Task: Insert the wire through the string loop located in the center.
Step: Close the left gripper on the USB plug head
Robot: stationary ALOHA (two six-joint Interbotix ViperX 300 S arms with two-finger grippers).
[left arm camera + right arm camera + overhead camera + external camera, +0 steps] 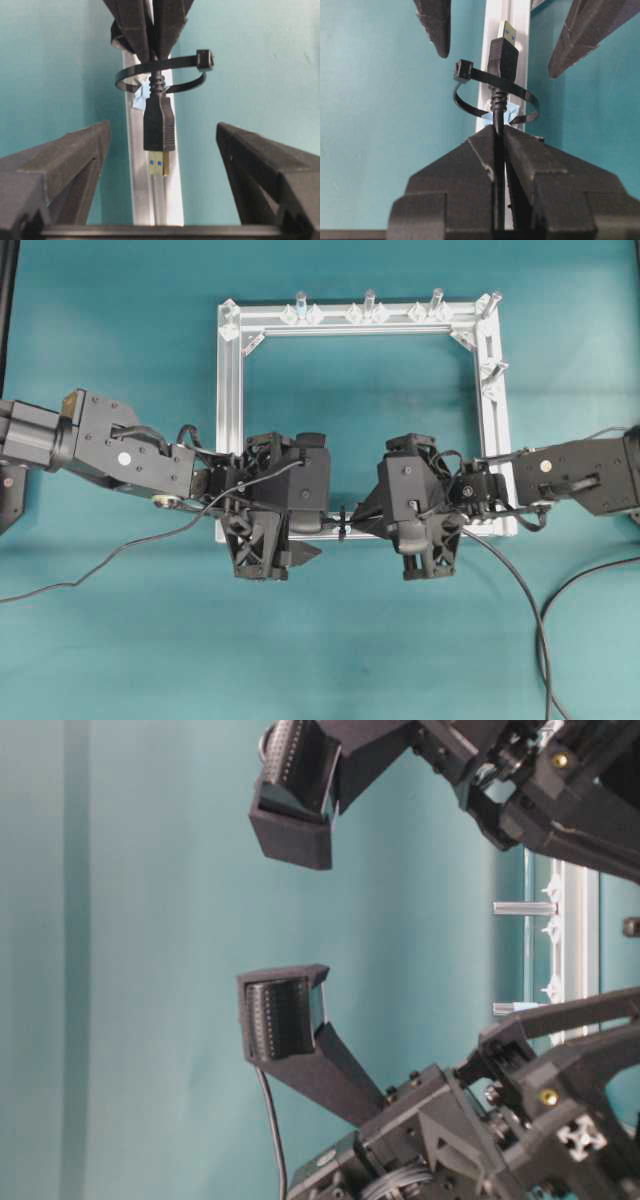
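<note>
The wire's plug (159, 131), black with a metallic tip, pokes through the cable-tie loop (165, 75) over the silver frame bar (150, 200). My left gripper (163, 127) is open, its fingers (65, 165) standing wide on either side of the plug without touching it. My right gripper (496, 131) is shut on the wire (498, 112) just behind the loop (520, 92), with the plug (502, 57) past it. From overhead the two grippers, left (320, 522) and right (357, 525), face each other across the loop (342, 522).
The square aluminium frame (230, 420) lies flat on the teal table, with upright pegs (368, 302) along its far bar. Black cables trail over the table at the left (100, 570) and the right (520, 590).
</note>
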